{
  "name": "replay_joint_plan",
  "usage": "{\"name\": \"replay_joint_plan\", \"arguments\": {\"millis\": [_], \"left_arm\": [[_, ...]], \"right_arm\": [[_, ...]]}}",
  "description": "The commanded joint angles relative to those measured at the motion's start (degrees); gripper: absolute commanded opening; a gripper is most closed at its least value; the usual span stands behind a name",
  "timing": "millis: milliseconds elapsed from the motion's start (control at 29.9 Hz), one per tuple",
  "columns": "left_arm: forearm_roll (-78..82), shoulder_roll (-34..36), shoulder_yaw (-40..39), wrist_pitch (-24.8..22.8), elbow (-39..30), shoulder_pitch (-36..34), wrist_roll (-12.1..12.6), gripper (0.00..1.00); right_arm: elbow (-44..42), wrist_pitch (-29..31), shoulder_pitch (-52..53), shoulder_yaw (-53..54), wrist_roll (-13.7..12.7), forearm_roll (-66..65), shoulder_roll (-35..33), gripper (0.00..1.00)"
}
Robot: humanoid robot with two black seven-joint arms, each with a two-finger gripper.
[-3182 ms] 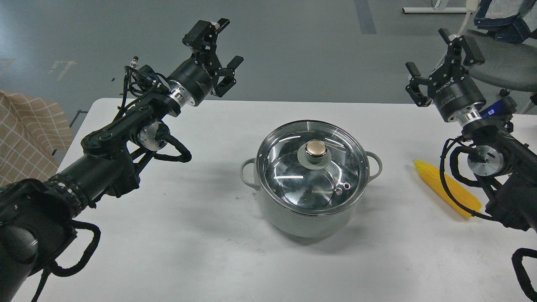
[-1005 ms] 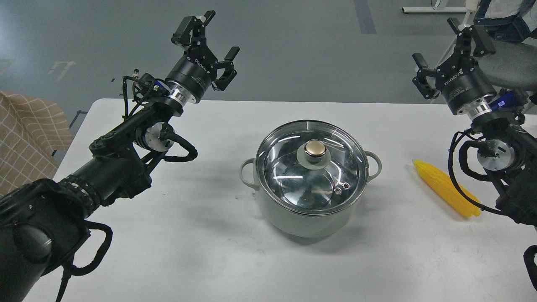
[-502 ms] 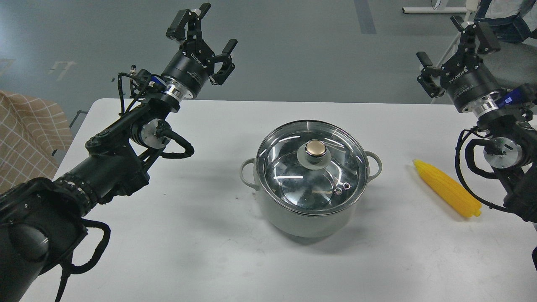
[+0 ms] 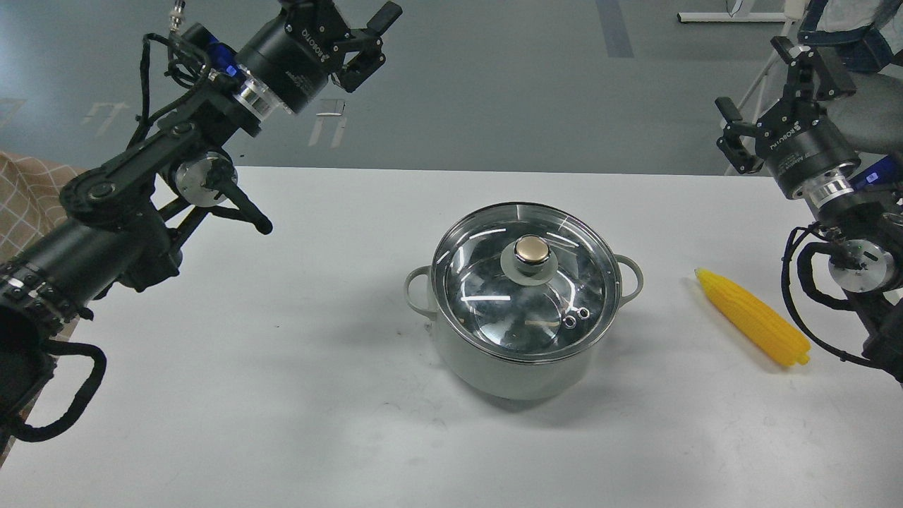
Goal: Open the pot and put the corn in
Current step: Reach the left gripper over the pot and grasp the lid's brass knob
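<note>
The pale grey-green pot [image 4: 494,367] stands at the table's middle with its glass lid [image 4: 487,282] and gold knob [image 4: 531,248] on it. The yellow corn [image 4: 752,325] lies on the table to the pot's right, pointed end toward the pot. My left gripper [image 4: 349,10] is high at the top left, far behind the pot, open and empty, with one finger cut off by the frame's top. My right gripper [image 4: 769,81] is raised at the far right, behind the corn, open and empty.
The white table [image 4: 282,353] ends at its far edge just behind the pot. A checked cloth [image 4: 25,201] sits off the table's left side. A grey chair [image 4: 864,99] stands behind my right arm.
</note>
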Motion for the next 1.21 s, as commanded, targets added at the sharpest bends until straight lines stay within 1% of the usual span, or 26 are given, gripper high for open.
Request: {"name": "replay_joint_plan", "arguments": {"millis": [0,33,100,134,167,234,301,335,368,435,636,837,904,1005,1172], "left_arm": [[11.36,3.37,0.00,3.43,-9.25,-0.23,0.03,0.98],[16.96,3.81,0.00,4.48,-11.87,-0.23,0.03,0.98],[23.92,4.07,-0.09,5.54,-14.17,-0.23,0.03,0.98],[31.44,4.07,-0.18,6.16,-16.27,-0.23,0.03,0.98],[35.43,4.07,-0.18,6.34,-17.34,-0.23,0.03,0.98],[51.13,3.38,-0.27,6.86,-21.54,-0.06,0.03,0.98],[58.03,2.85,-0.27,7.56,-23.93,0.29,0.03,0.98],[64.15,1.89,-0.01,8.79,-26.11,0.64,0.03,0.98],[66.91,1.35,0.08,9.32,-27.01,0.82,0.03,0.98],[77.52,-0.66,1.57,10.55,-28.07,1.00,0.03,0.98],[95.21,-4.71,6.05,11.87,-26.32,1.09,0.03,0.98],[95.69,-8.93,8.34,13.45,-17.18,1.00,0.03,0.98],[95.69,-10.16,9.57,15.39,-14.11,0.91,0.03,0.98],[95.69,-10.69,10.45,15.48,-12.95,0.91,0.03,0.98],[95.69,-10.87,13.35,15.48,-12.95,1.09,0.03,0.98]], "right_arm": [[-0.57,0.00,-0.85,0.01,0.00,0.06,-0.25,1.00],[-0.57,0.00,-1.29,0.09,0.00,0.06,-0.42,1.00],[-0.48,0.00,-1.64,0.09,0.00,0.06,-1.12,1.00],[-0.22,0.00,-1.99,0.09,0.00,0.15,-2.08,1.00],[0.04,0.00,-2.17,0.09,0.00,0.15,-2.44,1.00],[0.22,0.00,-2.96,0.18,0.00,0.15,-2.79,1.00],[0.31,0.00,-3.31,0.18,0.00,0.15,-3.06,1.00],[0.66,0.00,-3.66,0.27,0.00,0.24,-3.84,1.00],[1.01,0.00,-3.75,0.27,0.00,0.24,-4.20,1.00],[2.41,0.00,-4.45,0.27,0.00,0.24,-5.34,1.00],[3.74,0.00,-4.81,0.36,0.00,0.15,-6.84,1.00],[4.88,0.00,-5.42,0.45,0.00,0.15,-7.54,1.00],[5.76,0.00,-6.30,0.53,0.00,0.24,-8.42,1.00],[6.11,0.00,-6.56,0.62,0.00,0.24,-9.47,1.00],[6.90,0.00,-7.00,0.71,0.00,0.15,-9.91,1.00]]}}
